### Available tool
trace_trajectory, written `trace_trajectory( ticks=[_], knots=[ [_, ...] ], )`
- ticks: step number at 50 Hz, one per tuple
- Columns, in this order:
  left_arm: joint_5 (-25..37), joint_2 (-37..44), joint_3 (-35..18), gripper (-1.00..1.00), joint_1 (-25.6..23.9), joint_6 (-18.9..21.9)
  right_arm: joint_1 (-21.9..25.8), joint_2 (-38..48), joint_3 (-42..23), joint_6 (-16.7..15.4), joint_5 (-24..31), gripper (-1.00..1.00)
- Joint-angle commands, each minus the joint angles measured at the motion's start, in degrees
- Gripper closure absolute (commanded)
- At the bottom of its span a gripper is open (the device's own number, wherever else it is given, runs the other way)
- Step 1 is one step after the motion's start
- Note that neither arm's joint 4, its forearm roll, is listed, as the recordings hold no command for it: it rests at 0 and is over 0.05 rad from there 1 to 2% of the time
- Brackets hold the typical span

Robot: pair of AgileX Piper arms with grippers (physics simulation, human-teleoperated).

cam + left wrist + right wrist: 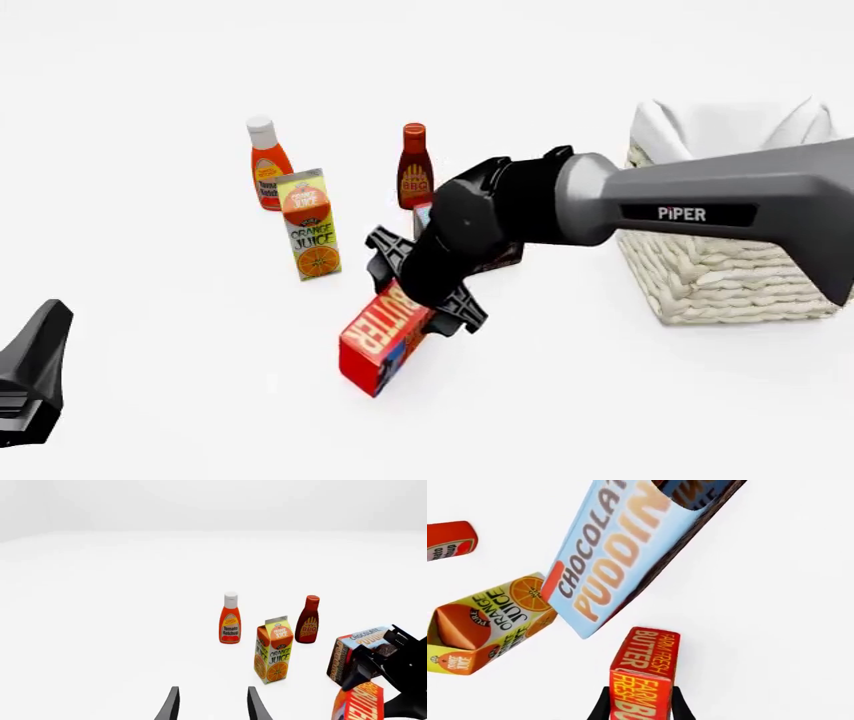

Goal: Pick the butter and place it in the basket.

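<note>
at the lower left of the front view the left hand sits idle over bare white desk, and its wrist view shows its two dark fingers standing narrowly apart with nothing between them. up and to the right, in the upper left of the frame, a ketchup bottle stands behind a tilted orange juice carton, with a bbq sauce bottle just right of them and a chocolate pudding box largely hidden behind the right arm. at frame centre the right hand has the butter pinched at its upper end; the right wrist view shows the black fingers pressing both long sides of the red carton, so the hand is closed on it. the carton hangs tilted, its lower corner pointing at the desk, and whether that corner is touching the surface cannot be told. as a judgement, a small cardboard carton like this is light and fairly stiff, with flat printed faces that may be slick, and held near one end it could pivot between the fingers as it swings. a hold across the narrow width closer to the middle would likely ride steadier. at the right of the frame, well apart from the butter, the basket waits with its white liner folded over the rim, partly behind the grey arm, open side up
</note>
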Motion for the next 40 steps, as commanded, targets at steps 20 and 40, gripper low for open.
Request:
trace_trajectory(
  ticks=[20,40],
  knots=[
    [0.0,0.0,0.0,-1.0,0.0,0.0,-4.96,-8.12,4.54,-2.57,2.22,1.0],
    [0.0,0.0,0.0,-1.0,0.0,0.0,-6.49,-11.46,5.19,-4.79,3.05,1.0]
  ],
)
